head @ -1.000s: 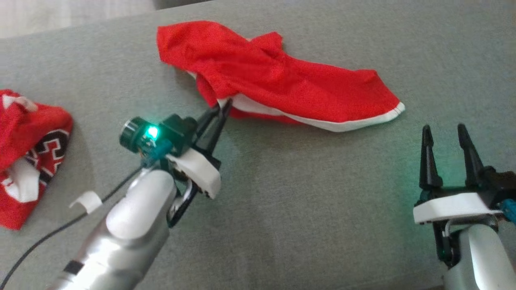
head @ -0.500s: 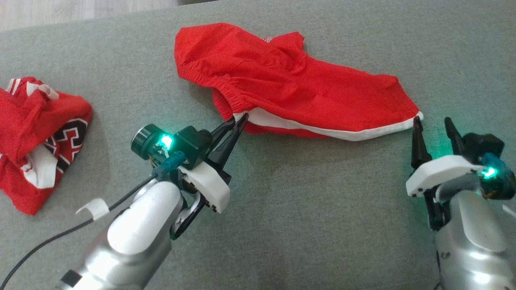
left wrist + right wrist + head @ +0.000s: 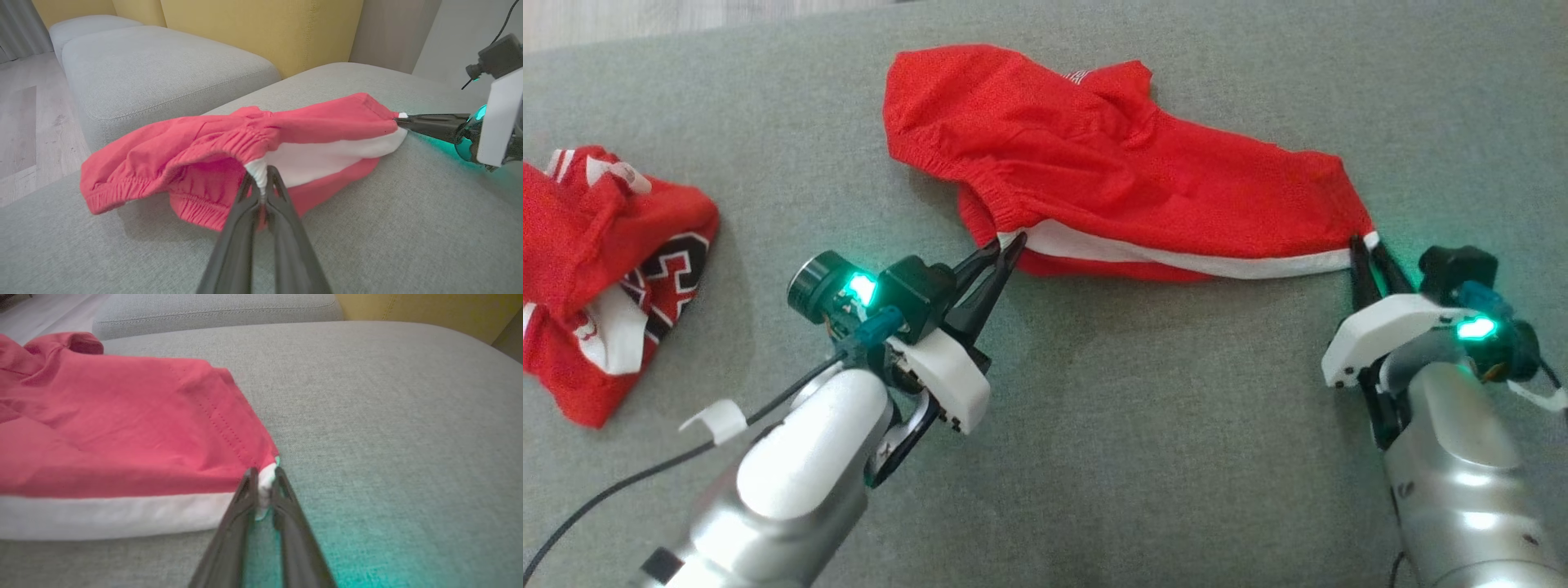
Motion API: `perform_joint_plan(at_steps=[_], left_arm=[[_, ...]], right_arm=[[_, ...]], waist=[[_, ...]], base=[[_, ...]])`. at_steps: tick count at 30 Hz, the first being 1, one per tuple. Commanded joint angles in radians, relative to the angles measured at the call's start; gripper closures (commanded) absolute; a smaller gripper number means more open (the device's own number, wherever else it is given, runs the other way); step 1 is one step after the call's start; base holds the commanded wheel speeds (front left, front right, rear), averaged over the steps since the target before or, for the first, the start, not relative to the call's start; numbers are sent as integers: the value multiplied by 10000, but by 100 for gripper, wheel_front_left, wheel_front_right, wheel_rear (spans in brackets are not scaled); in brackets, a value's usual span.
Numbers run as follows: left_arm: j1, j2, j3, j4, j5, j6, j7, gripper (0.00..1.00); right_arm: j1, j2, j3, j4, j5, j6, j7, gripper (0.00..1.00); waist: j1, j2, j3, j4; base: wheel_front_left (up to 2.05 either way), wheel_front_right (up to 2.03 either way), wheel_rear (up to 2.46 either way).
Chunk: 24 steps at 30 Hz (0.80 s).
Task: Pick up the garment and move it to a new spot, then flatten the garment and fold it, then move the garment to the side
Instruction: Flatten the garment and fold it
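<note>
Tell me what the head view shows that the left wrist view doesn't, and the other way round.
Head view adds: a second red garment, black-and-white patterned, lying apart at the left. Left wrist view adds: a yellow sofa back and another grey cushion. Both: the red shorts on the grey seat, left gripper shut on their waistband edge, right gripper closing on a hem corner.

readable text: none | red garment (image 3: 1127, 171): small white marking (image 3: 1076, 77) at far edge, too blurred to read | second red garment (image 3: 596, 245), left: black-and-white pattern (image 3: 674, 273), no letters
</note>
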Motion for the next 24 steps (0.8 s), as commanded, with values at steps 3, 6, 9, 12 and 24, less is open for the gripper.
perform_joint_plan(at_steps=[3,6,9,12,24], left_arm=[[-61,406,305,-267,-86,79,141,100],[-64,536,379,-302,-233,60,305,100],[-186,659,587,-430,-545,-35,465,100],[-641,877,767,-567,-774,-211,806,100],[-3637,1199,1058,227,-1587,-713,2274,100]], right_arm=[[-216,-14,332,-62,117,-7,-340,100],[-320,-14,698,-207,630,-7,-546,100],[-472,-14,1191,-600,1423,-7,-613,100],[-624,-72,1670,-1264,2319,-7,-498,100],[-1532,-1181,2761,-4562,4255,-7,913,100]], waist=[[-1,0,-248,-62],[-1,0,-522,-119],[-1,0,-845,-173],[-1,0,-1205,-157],[-1,0,-2701,-307]], base=[[0,0,0],[0,0,0],[0,0,0],[0,0,0],[0,0,0]])
